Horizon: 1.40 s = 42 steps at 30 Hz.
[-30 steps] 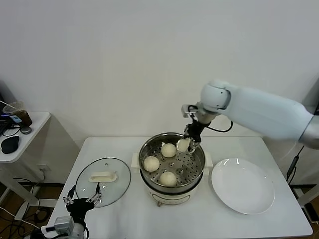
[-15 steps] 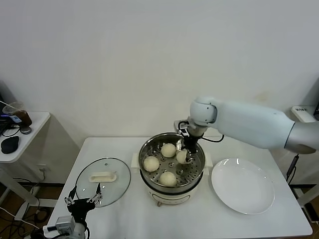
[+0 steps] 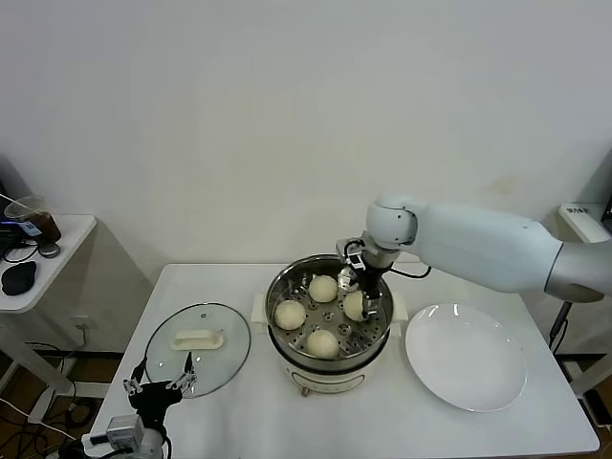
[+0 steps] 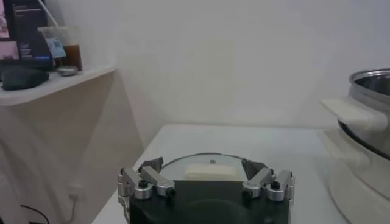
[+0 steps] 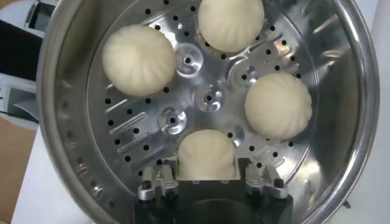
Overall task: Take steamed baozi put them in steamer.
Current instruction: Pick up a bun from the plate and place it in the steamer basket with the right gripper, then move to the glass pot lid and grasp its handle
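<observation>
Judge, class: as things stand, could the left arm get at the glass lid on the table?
Probably yes. The left gripper hangs open just at the near edge of the glass lid, with nothing between them. The right gripper is busy over the steamer, well clear.

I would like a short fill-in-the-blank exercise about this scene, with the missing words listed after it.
1. The steamer holds ____ steamed baozi.
2. The white plate carries ____ buns.
3. The glass lid lies to the robot's ____ of the steamer.
4. The right pincer is over the ____.

Missing words: four; no; left; steamer
</observation>
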Available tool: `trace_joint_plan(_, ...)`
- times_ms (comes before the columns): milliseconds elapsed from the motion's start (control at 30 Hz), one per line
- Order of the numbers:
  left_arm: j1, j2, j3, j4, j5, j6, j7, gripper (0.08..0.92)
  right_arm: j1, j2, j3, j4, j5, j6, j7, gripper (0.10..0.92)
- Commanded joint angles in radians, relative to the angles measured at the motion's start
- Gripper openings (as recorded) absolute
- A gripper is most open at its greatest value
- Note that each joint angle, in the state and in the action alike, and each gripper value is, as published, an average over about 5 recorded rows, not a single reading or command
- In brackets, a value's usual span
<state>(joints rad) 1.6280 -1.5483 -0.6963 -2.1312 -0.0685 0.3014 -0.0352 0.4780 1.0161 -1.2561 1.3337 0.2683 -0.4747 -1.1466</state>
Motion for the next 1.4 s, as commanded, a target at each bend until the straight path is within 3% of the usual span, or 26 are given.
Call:
trace_joint_plan(33,0.008,-0.003,-0.011,-0.014,0.004,0.003,0.003,0.823,-0.014,-0.067,0.21,-0.007,-0.01,0.016,-0.031,0.779)
trace_joint_plan(200,0.028,-0.008,-0.021,-0.039,0.008,0.004,0.005,0.823,-0.103,-0.179,0.464,0.027,0.048,0.06,0.02,0.821)
trace_joint_plan(400,0.059,-0.015,-0.009,-0.053,0.013,-0.009,-0.007,0.823,-0.361,-0.318,0.862,0.112,0.288,0.139,0.383,0.823)
trace_joint_plan(667,0.084,-0.021,0.015,-0.049,0.026,-0.063,-0.019,0.823,-0.851,-0.347,1.488,0.218,0.336,0.205,0.684,0.823)
trace_joint_plan(833,0.077,-0.006,0.009,-0.029,0.024,-0.122,-0.026,0.823,-1.187,-0.255,1.848,0.32,0.346,0.209,0.866,0.823)
trace_joint_plan(1000,0.037,0.025,-0.009,0.007,0.062,-0.167,-0.021,0.823,-1.478,-0.064,2.104,0.396,0.351,0.225,1.005,0.823)
trace_joint_plan(1233,-0.033,0.067,-0.025,0.089,0.233,-0.212,-0.013,0.823,-1.738,0.168,2.169,0.449,0.312,0.289,1.07,0.823)
trace_joint_plan(1400,-0.082,0.093,-0.03,0.164,0.535,-0.294,-0.047,0.823,-1.848,0.238,2.13,0.469,0.268,0.334,1.078,0.823)
